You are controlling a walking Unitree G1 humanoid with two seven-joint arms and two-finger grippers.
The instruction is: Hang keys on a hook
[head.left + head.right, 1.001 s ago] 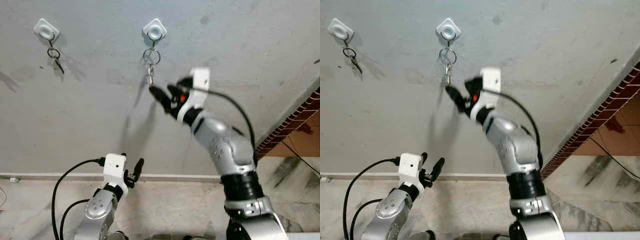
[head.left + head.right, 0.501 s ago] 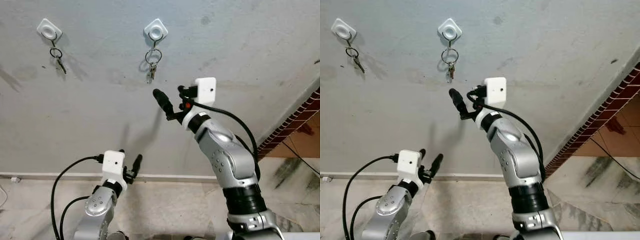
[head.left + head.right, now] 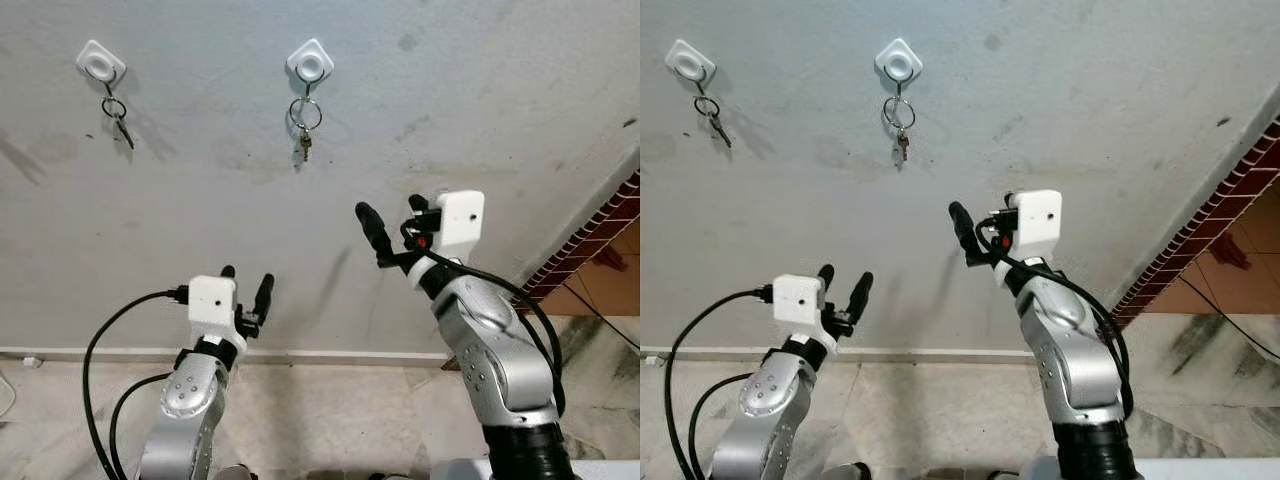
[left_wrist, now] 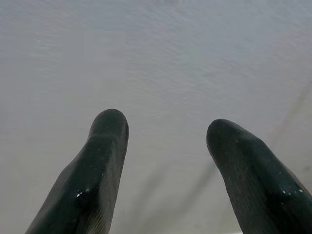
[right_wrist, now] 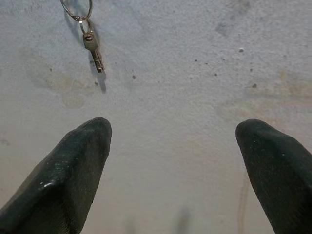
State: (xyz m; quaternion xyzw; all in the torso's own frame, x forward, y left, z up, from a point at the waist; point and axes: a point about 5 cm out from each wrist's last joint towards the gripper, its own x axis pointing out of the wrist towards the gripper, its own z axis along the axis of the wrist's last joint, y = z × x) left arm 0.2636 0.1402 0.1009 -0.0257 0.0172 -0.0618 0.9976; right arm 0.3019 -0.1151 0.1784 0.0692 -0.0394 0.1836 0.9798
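A set of keys (image 3: 305,128) on a ring hangs from the middle white hook (image 3: 310,65) on the grey wall, with one small key (image 5: 92,48) dangling below the ring. My right gripper (image 3: 395,220) is below and to the right of the keys, well apart from them. It is open, with nothing between its fingers (image 5: 73,165). Lower on the left, my left gripper (image 3: 246,285) is raised toward the bare wall, open and empty, as its fingertips (image 4: 109,124) show in the left wrist view.
A second white hook (image 3: 98,60) at the upper left holds another ring with a key (image 3: 114,112). A brick wall edge (image 3: 590,245) runs down the right side. A white skirting strip (image 3: 330,353) meets the marble floor (image 3: 330,420) below.
My right gripper has drawn back down and to the right, away from the keys, which now hang free on the middle hook. My left arm has risen a little.
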